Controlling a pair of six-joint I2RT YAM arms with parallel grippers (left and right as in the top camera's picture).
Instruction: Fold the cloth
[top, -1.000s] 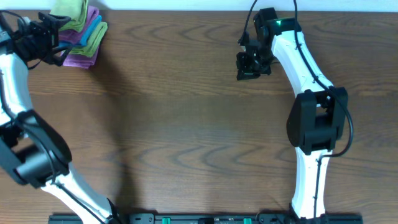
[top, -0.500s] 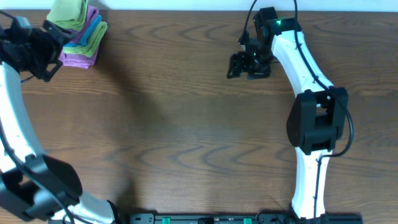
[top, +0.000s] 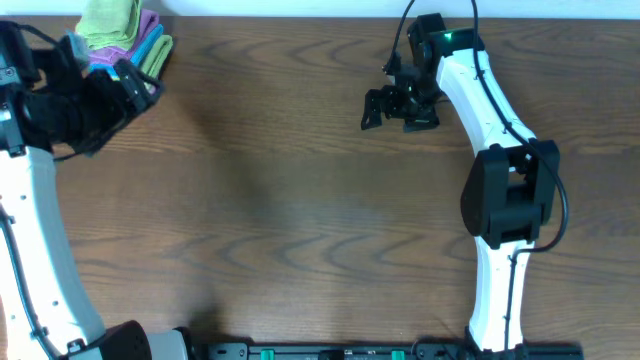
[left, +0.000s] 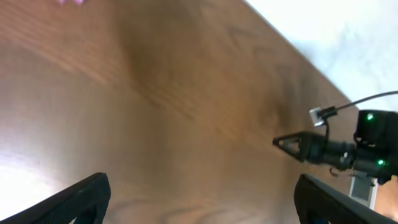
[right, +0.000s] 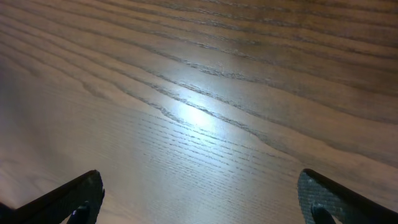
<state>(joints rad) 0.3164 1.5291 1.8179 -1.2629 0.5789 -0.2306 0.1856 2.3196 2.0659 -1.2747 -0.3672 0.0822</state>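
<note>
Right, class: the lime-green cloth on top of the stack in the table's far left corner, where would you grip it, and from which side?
Probably pinch the cloth at its top layer, coming straight down from above. It lies topmost on the stack, so a sideways approach could catch the folded cloths beneath. The open left tool is nearest.

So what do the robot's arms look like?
The left arm and right arm are white with chunky black joints. The right one has a green light and thin black cables. The left gripper and right gripper are black two-finger claws.
</note>
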